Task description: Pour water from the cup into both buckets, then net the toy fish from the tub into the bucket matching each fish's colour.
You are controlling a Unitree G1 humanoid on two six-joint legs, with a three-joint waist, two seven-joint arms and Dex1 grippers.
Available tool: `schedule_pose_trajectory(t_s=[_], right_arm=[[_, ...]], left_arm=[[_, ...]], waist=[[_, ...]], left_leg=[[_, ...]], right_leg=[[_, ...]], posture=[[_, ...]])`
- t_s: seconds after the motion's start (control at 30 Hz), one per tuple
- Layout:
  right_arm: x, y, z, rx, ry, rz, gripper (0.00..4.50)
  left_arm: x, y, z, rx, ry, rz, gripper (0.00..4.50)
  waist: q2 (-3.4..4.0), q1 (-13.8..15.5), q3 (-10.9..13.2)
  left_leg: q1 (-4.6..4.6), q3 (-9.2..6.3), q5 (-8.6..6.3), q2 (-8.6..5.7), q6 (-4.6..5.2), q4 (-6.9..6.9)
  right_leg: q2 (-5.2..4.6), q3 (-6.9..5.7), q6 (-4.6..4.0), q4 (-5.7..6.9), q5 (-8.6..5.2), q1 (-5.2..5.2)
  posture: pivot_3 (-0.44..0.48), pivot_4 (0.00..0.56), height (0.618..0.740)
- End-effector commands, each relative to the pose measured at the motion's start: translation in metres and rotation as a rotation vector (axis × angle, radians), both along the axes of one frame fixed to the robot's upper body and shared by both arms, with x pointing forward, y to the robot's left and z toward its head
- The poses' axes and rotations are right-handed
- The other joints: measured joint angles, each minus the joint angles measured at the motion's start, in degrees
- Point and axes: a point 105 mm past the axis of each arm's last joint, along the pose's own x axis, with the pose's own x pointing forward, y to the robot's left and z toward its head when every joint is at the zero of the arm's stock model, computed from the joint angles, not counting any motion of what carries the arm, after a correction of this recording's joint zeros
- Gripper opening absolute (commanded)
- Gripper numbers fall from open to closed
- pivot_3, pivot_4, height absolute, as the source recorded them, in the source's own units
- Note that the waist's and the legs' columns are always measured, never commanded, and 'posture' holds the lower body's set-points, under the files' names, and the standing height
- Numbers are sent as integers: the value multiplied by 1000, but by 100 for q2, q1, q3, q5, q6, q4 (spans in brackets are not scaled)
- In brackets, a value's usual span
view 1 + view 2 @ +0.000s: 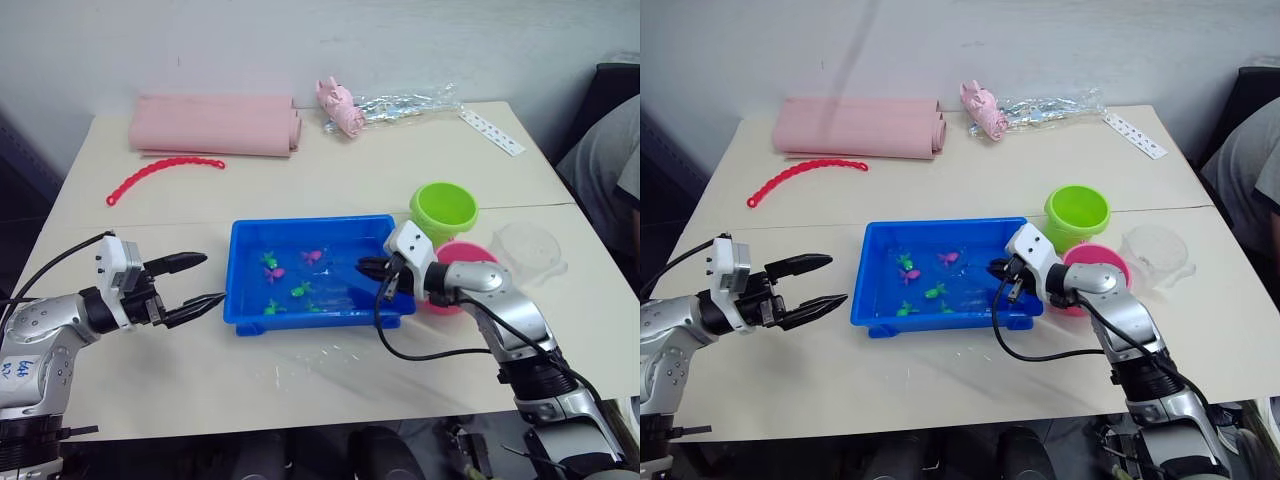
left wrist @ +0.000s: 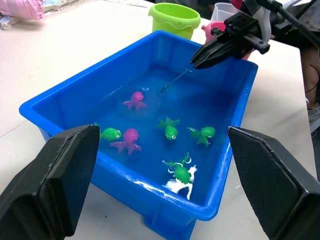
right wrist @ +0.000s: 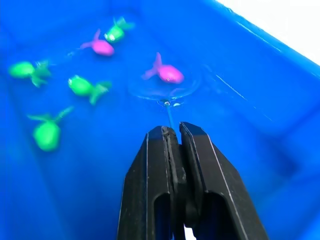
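Netting under way, no fish seen in a bucket yet.
The net (image 3: 162,90) is pinched in the closed right end effector (image 3: 175,132) under a pink fish (image 3: 167,73); the left end effector (image 1: 195,282) is held open, empty.

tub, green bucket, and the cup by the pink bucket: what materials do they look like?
Tub: looks like moulded plastic, glossy bright blue; highlights along the rim and smooth rounded corners.
Green bucket: likely the same kind of plastic, opaque lime, with a smooth, slightly shiny wall.
Cup: probably thin clear plastic; the table shows through it and only its rim reads clearly.
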Motion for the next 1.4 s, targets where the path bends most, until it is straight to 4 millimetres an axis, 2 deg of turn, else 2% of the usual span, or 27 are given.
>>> schedule_pose_trajectory(t_s=[0.03, 0.27, 0.43, 0.53, 0.7, 0.83, 1.0, 1.23, 1.4], right_arm=[[-2, -2, 26, 32, -66, 20, 0], [-14, -11, 38, 42, -61, 41, 0], [-37, -31, 46, 58, -59, 92, 0], [-49, -43, 44, 51, -62, 98, 0], [-59, -61, 41, 24, -99, 51, 0], [-76, -74, 46, 49, -144, 11, 0], [-101, -89, 59, 81, -209, -42, 0], [-135, -117, 79, 64, -306, -166, 0], [-150, -137, 90, 85, -367, -303, 0]], left_arm=[[0, 1, 1, -1, -18, -7, 4469], [-1, 1, -2, -6, -21, -18, 4469], [1, -3, -1, -5, -23, -65, 4469], [1, -6, -1, -4, -25, -96, 4469], [4, -14, 1, -9, -28, -153, 4469], [7, -29, 3, -22, -32, -236, 4469], [13, -47, 8, -37, -37, -325, 4469], [22, -74, 12, -64, -28, -438, 4469], [26, -85, 12, -82, -25, -487, 4469]], waist=[[0, 0, 0], [0, 3, 0], [-1, 34, 0], [-1, 28, 1], [-2, 28, 1], [-2, 25, 1], [-2, 152, 1], [-3, 172, 0], [-4, 159, 0]], left_leg=[[0, 0, 0, 0, 0, 0], [-15, 2, 0, 0, 0, 0], [-21, 3, 0, 0, 1, -1], [-21, 4, 0, -1, 4, 1], [-20, 5, 1, -1, 3, 2], [-19, 9, 3, -1, 4, 2], [-23, 9, 4, -3, 6, 8], [-20, 9, 5, -4, 8, 21], [-14, 10, 6, -5, 8, 20]], right_leg=[[0, 0, 0, -2, 0, -2], [0, 2, 0, 4, 0, -19], [0, 2, 0, 0, 0, -20], [-1, 2, 0, 0, 0, -20], [0, 2, 0, -5, 0, -20], [0, 4, 0, -4, 0, -20], [1, 3, 0, -2, 0, -19], [1, 6, 0, -3, 0, -14], [4, 7, 0, -4, 0, -7]], posture=[[0, 150, 740], [0, 150, 740], [0, 150, 740], [0, 150, 740], [0, 150, 740], [0, 150, 740], [0, 150, 740], [0, 150, 740], [0, 150, 740]])
